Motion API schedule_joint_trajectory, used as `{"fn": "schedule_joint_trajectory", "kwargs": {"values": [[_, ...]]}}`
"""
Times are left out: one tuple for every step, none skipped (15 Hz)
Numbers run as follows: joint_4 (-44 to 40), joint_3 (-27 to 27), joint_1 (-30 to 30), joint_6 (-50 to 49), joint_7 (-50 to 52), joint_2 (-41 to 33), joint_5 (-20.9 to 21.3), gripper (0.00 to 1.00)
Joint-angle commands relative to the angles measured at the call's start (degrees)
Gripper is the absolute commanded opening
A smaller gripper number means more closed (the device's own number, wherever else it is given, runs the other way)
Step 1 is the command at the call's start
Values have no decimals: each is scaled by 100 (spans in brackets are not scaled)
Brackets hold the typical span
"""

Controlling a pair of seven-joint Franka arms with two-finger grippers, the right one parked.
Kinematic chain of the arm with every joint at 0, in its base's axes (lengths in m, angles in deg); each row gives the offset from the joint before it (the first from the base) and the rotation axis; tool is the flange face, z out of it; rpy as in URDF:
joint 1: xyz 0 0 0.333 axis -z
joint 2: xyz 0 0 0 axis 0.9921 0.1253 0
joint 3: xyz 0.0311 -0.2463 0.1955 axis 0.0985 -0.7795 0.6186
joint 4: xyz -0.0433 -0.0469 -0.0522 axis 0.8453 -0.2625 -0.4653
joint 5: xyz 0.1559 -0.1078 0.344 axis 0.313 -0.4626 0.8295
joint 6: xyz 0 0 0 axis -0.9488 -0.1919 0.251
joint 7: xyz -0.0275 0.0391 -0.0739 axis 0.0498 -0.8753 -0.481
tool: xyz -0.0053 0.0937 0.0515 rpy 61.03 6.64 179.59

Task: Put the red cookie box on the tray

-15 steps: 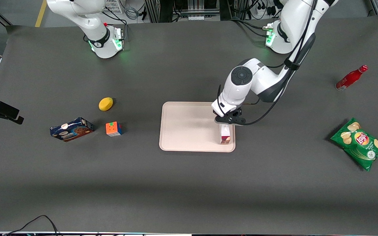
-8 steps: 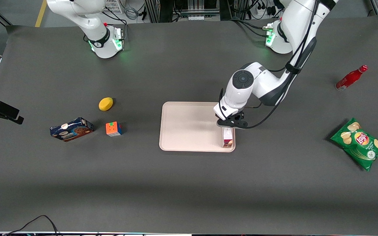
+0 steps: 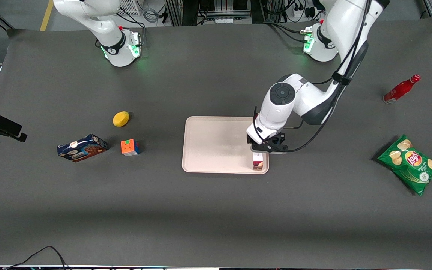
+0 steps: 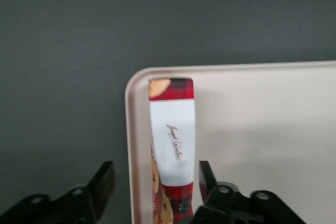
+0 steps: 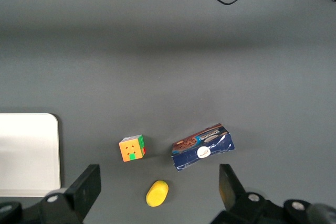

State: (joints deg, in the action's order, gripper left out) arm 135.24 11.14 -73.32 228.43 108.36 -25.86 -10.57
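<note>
The red cookie box (image 4: 172,129), dark red plaid with a white label, lies on the pale cream tray (image 4: 262,129) along its short rim, one end close to a rounded corner. In the front view the box (image 3: 258,162) sits by the tray (image 3: 216,144) corner nearest the camera on the working arm's side, mostly covered by the wrist. My gripper (image 3: 264,150) hovers right over it. The gripper (image 4: 155,174) is open, its fingers (image 4: 103,184) straddling the box, with a clear gap on one side.
A blue cookie box (image 3: 82,147), a colour cube (image 3: 130,147) and a yellow lemon (image 3: 120,119) lie toward the parked arm's end. A red bottle (image 3: 401,89) and a green chips bag (image 3: 411,164) lie toward the working arm's end.
The gripper has carried the box a little nearer the camera and toward the tray's rim at the working arm's side. The box has come down onto the tray.
</note>
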Motion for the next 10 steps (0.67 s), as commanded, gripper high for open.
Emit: {"fn": "schedule_joint_trajectory", "kwargs": {"values": [[-793, 230, -130, -1287, -738, -446, -462, 100], [-979, 450, -131, -1631, -1125, -621, -770, 100], [-1129, 713, -165, -1895, -1529, -789, -973, 100], [-1270, 863, -296, -2124, -1968, -938, -1036, 100], [-1419, 917, -472, -2431, -2485, -1070, -1045, 100], [-1594, 1057, -604, -2765, -2917, -1185, -1063, 100], [-1796, 1293, -640, -3134, -3278, -1290, -1080, 100], [-1981, 1661, -684, -3624, -3682, -1526, -1298, 100], [-1965, 1900, -797, -3786, -3895, -1746, -1422, 100], [-1948, 2085, -886, -3857, -4184, -1922, -1519, 100]]}}
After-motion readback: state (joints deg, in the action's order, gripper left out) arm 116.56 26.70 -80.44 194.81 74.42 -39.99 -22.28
